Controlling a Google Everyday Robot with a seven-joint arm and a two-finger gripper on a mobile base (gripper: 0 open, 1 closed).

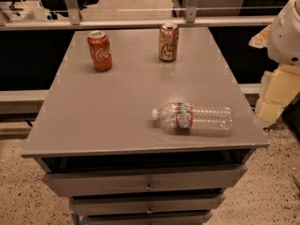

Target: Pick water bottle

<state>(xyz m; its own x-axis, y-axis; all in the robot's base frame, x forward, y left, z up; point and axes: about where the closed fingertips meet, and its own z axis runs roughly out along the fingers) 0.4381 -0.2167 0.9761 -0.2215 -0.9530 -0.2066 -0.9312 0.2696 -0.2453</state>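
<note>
The water bottle [193, 117] lies on its side near the front right of the surface [117, 107], cap to the left, well apart from the upright red cola can [100, 50] and tan-gold can [168, 42] at the back, leaving its ribbed body free to approach. The gripper [275, 93] hangs beyond the surface's right edge, clear of the bottle; how far open it is cannot be told.

Dim, warm light from overhead.
The desk [117, 107] carries a dull, even sheen. Short soft shadows hug the water bottle [193, 117], red can [100, 50] and tan can [168, 42]. At the right edge the gripper [276, 95] glows pale yellow.
</note>
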